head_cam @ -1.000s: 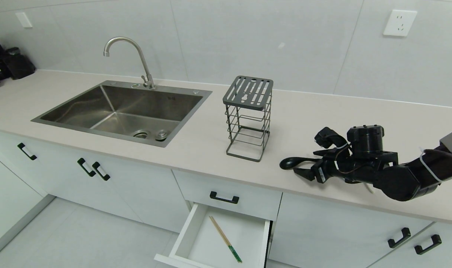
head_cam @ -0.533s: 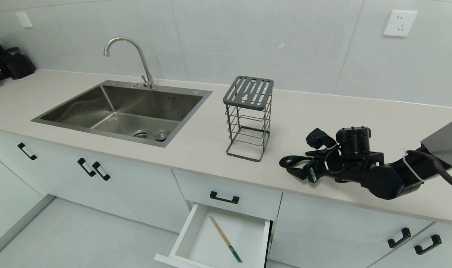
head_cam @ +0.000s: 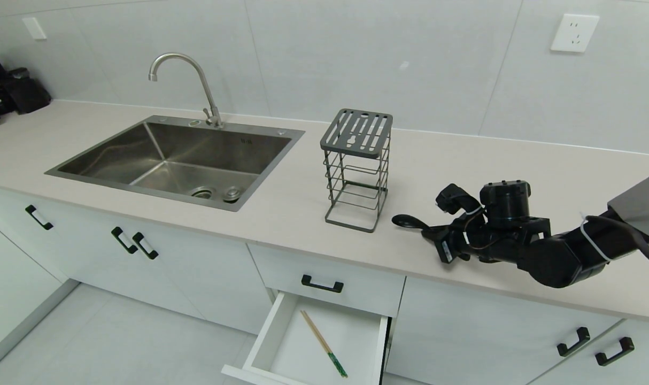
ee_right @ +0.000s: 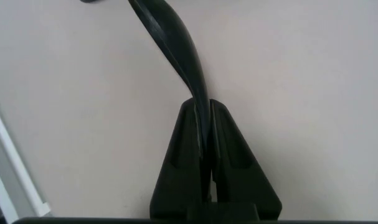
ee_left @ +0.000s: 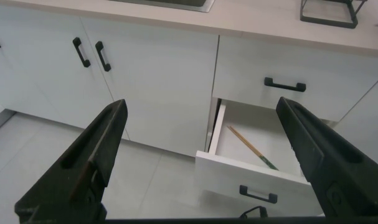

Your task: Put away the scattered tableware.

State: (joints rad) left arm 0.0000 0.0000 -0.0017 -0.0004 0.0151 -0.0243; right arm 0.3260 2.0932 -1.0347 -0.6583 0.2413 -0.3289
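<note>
Where the head view looks down on the pale bench (head_cam: 281,214), the right hand (head_cam: 437,233) lies low over the surface near its front edge, well to the right of the sink (head_cam: 143,190) and its curved tap (head_cam: 196,75). Its fingers are closed tight on the handle of a black spoon (head_cam: 406,220), which sticks out toward the wire rack (head_cam: 356,171). The spoon's bowl sits just beside the rack's base, apart from it. Whether the bowl touches the bench cannot be told. Below the bench edge a white drawer (head_cam: 261,342) stands pulled open, and chopsticks (head_cam: 324,345) with green ends lie slantwise on its floor.

From the left wrist view, the left hand (ee_left: 200,109) hangs in front of the cupboards, just above bench height, with its two dark fingers (ee_left: 95,168) spread wide apart. Past them is the open drawer (ee_left: 257,180) with the chopsticks (ee_left: 251,148) lying inside it, and beside it are cupboard doors (ee_left: 145,81) with black handles. The foot of the wire rack (ee_left: 329,15) stands on the bench above.

From the right wrist view, the right hand (ee_right: 203,112) is pinched together on the spoon (ee_right: 176,50). The thin handle is caught edge-on between the two fingertips and curves away over the bench (ee_right: 301,93).
</note>
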